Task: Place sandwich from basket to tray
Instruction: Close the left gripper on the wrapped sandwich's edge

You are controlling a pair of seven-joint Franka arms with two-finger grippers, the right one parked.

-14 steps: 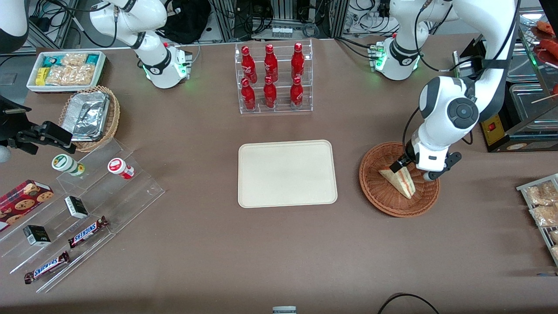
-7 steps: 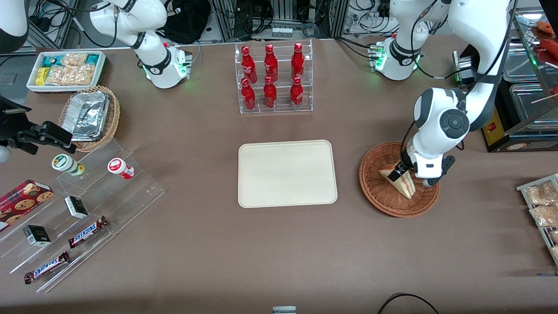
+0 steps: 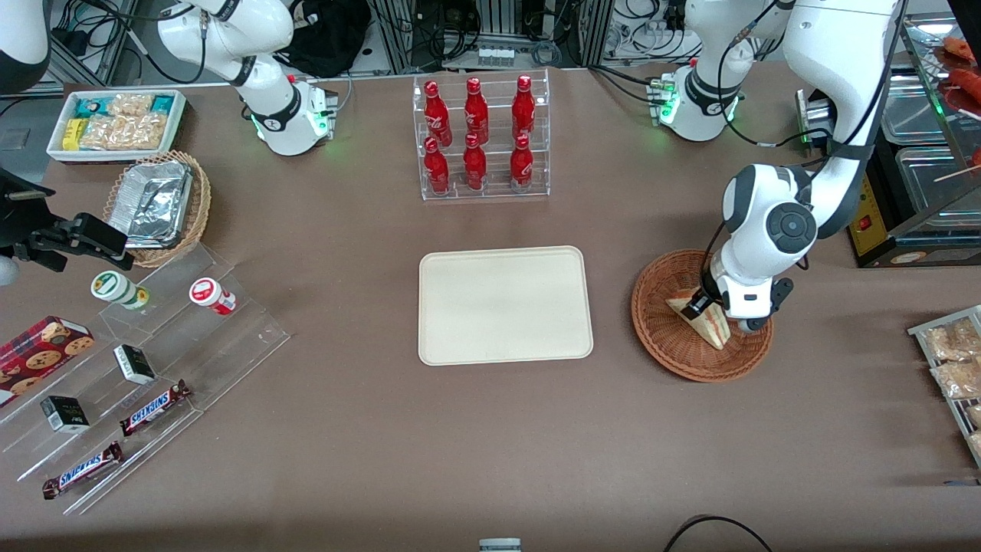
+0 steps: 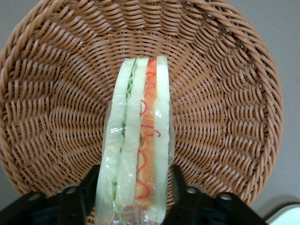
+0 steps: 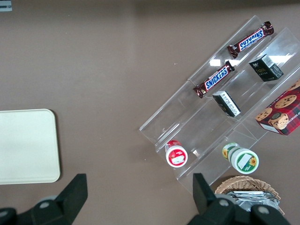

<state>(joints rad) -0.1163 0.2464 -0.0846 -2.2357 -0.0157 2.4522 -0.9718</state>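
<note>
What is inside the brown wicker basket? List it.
Only the sandwich lies in the basket, standing on edge. The gripper is down in it, jaws either side of the wedge. The weave beneath the sandwich is covered.

A broad desk (image 3: 368, 429) covered in matte brown cloth fills the scene under even light. Above its farther edge, a metal equipment rack with tangled black cables (image 3: 498, 34) lines the room.

The gripper (image 4: 135, 197), matt black plastic, sits down inside the rough reddish-brown woven wicker basket (image 4: 225, 93) with a finger on each side of the sandwich (image 4: 138, 145), which is wrapped in glossy clear film, while the tray (image 3: 506, 305) looks smooth, matt cream.
</note>
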